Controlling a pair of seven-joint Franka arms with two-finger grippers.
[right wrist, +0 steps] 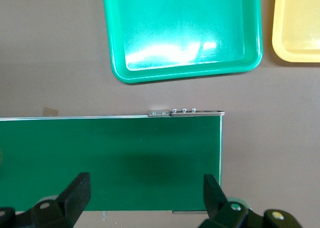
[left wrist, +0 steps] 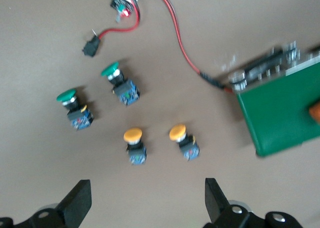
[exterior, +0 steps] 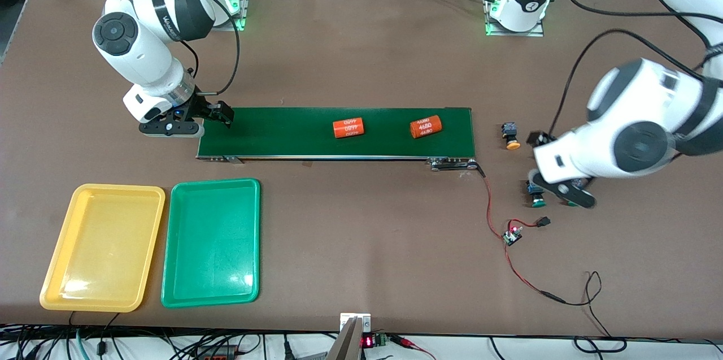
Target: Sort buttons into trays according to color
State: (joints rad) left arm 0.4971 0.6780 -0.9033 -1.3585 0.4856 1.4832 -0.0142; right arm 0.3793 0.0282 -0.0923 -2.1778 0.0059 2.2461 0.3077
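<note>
Four buttons lie on the table past the conveyor's end, toward the left arm's end. The left wrist view shows two green-capped buttons (left wrist: pixel 116 80) (left wrist: pixel 72 106) and two yellow-capped buttons (left wrist: pixel 134 144) (left wrist: pixel 182 140), all on their sides. In the front view I see one yellow-capped button (exterior: pixel 511 135) and one green-capped button (exterior: pixel 536 195); the left arm hides the others. My left gripper (exterior: pixel 539 142) (left wrist: pixel 147 203) hangs open and empty above the table beside the yellow-capped pair. My right gripper (exterior: pixel 220 114) (right wrist: pixel 147 198) is open and empty over the conveyor's other end. The yellow tray (exterior: pixel 101 247) (right wrist: pixel 297 27) and green tray (exterior: pixel 212 241) (right wrist: pixel 182 32) are empty.
A dark-green conveyor belt (exterior: pixel 339 134) (right wrist: pixel 110 158) (left wrist: pixel 280 112) carries two orange cylinders (exterior: pixel 348 128) (exterior: pixel 425 126). A small circuit board (exterior: pixel 513 234) (left wrist: pixel 125 0) with a red wire (exterior: pixel 497 207) lies nearer the front camera than the buttons.
</note>
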